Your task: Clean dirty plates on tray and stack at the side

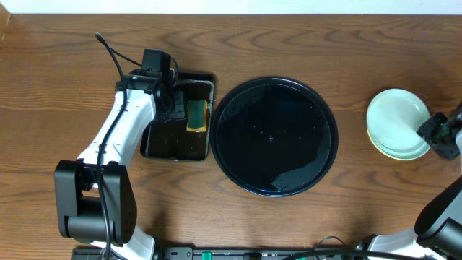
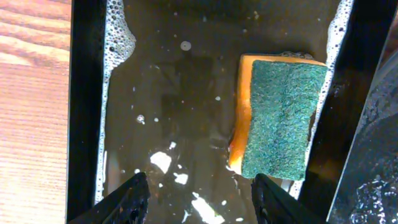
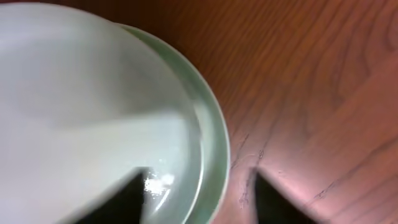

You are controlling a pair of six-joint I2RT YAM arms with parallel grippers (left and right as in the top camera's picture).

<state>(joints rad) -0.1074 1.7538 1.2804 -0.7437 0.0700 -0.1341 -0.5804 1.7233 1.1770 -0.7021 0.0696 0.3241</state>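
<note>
**Plates [image 1: 395, 121] off the tray, stacked at the side: job looks all but done**

Overhead first. The tray [image 1: 225, 108] sits mid-table, glossy and wet, with no plate on it. The plates lie in one pile well off to its right on the bare table [image 1: 303, 224], flat and face up, mint on top with a paler rim peeking out below. At least two rims show, and I cannot count a third for sure. No sauce shows on the top plate. They are round, so they have no long axis and point nowhere; their open faces look straight up at the camera. The right arm [image 1: 442, 137] ends at the pile's right edge. The left arm [image 1: 119, 126] reaches over the small tray [image 1: 155, 148], where the sponge [image 1: 196, 115] lies with its long side running away from the robot.

Left wrist now. The left gripper [image 2: 202, 200] hangs over sudsy water with its jaws part open and nothing between them. The sponge is ahead and to the right, green side up against the small tray's wall, not touched.

Right wrist. It is blurry, but the pile fills the left of the frame. The right gripper [image 3: 199, 198] is part open astride the plates' rim, one finger over the plate and one over the wood. I see no clamp on it.

My read: washing and stacking look finished, and only letting go and pulling both arms clear seems left.
</note>
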